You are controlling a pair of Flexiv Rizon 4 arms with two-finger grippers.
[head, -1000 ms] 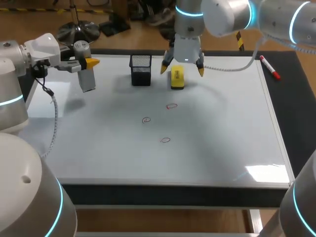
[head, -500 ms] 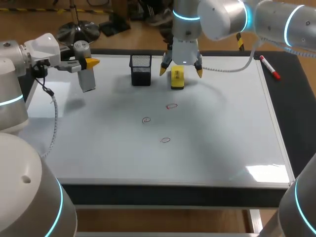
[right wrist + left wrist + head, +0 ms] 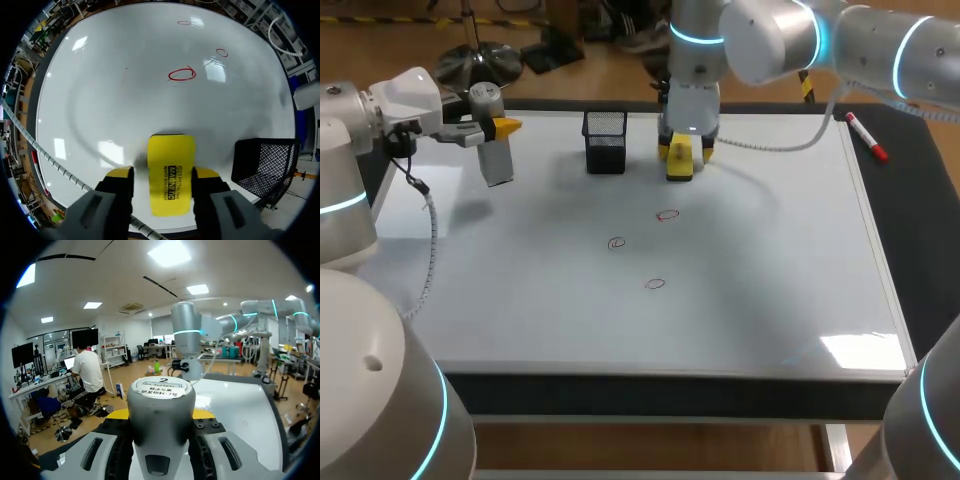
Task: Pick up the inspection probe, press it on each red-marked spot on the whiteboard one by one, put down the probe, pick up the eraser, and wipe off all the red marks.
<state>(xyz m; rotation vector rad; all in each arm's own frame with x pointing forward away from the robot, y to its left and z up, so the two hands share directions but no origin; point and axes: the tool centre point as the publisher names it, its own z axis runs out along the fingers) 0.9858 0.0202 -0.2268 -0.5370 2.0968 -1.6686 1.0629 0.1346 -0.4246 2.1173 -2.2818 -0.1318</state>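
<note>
Loads of open whiteboard (image 3: 770, 290) nearside, but the eraser (image 3: 171, 150) lies at the far edge beside the mesh basket (image 3: 605, 140), long axis pointing at the red marks (image 3: 667, 215), between the fingers of your right gripper (image 3: 163, 174) with a gap one side, unclamped; your left gripper (image 3: 161, 414) clutches the probe (image 3: 496, 160)

White rectangular whiteboard (image 3: 770, 290) covers the dark tabletop (image 3: 927, 230), bearing a black wire-mesh holder (image 3: 605, 140), a yellow block eraser (image 3: 680, 168) and three red circles (image 3: 667, 214); a red-capped marker (image 3: 866, 137) lies alongside.

Bright overhead light; glare patches on whiteboard (image 3: 770, 290); soft, faint shadows.
</note>
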